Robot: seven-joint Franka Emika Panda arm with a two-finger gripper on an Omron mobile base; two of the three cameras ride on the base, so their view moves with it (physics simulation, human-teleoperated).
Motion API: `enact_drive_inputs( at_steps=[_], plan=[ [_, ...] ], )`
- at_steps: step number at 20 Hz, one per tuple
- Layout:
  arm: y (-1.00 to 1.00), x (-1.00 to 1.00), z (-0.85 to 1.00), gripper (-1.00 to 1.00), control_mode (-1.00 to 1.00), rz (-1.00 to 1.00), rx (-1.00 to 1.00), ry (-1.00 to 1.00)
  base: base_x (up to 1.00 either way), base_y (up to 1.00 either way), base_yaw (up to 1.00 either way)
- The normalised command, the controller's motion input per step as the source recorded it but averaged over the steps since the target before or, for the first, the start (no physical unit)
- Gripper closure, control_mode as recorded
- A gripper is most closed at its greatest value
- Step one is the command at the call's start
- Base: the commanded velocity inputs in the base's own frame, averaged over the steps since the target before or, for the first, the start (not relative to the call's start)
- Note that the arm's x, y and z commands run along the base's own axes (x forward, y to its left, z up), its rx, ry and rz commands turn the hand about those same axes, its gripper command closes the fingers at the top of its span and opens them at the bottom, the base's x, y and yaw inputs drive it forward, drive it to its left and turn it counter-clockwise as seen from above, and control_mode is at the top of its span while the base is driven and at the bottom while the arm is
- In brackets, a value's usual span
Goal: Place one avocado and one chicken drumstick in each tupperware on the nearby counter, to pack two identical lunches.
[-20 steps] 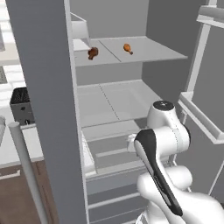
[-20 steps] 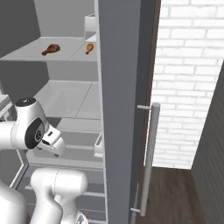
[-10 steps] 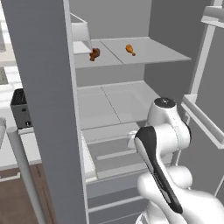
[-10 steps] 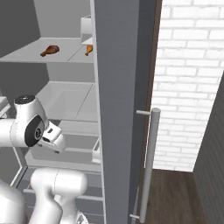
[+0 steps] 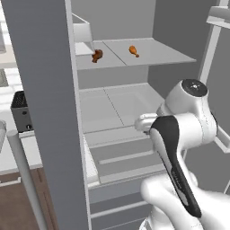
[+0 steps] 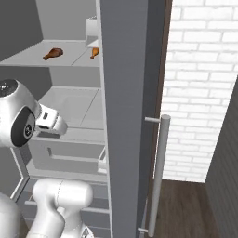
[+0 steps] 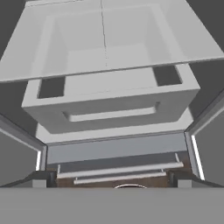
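Two chicken drumsticks lie on the upper shelf of an open fridge: a dark reddish-brown one and a slimmer orange one. My gripper is open and holds nothing, its dark fingertips wide apart at the bottom of the hand view. It looks down at a grey fridge drawer, well below the drumstick shelf. My white hand hovers in front of the middle shelf. The avocado and the tupperware are out of view.
The fridge's grey door edges stand on both sides of the arm, the right one with a long bar handle. A pale counter with a dark toaster lies to the left. A brick wall is on the right.
The arm's upper joint has risen and swung outward in both base views. The views have shifted slightly. The drumsticks have stayed put and the gripper stays open.
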Motion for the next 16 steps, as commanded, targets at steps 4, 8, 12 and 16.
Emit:
enact_drive_inputs(
  at_steps=[4,8,12,16],
  plan=[
    [0.09,0.23,1.00,-1.00,-1.00,0.25,-0.06,-0.24,0.00,0.00,0.00],
    [0.37,0.60,1.00,-1.00,-1.00,0.17,-0.12,-0.07,0.00,0.00,0.00],
    [0.33,0.53,0.99,-1.00,-1.00,0.11,-0.12,-0.04,0.00,0.00,0.00],
    [0.20,0.63,0.86,-1.00,-1.00,0.00,-0.07,0.00,0.00,0.00,0.00]
  ],
)
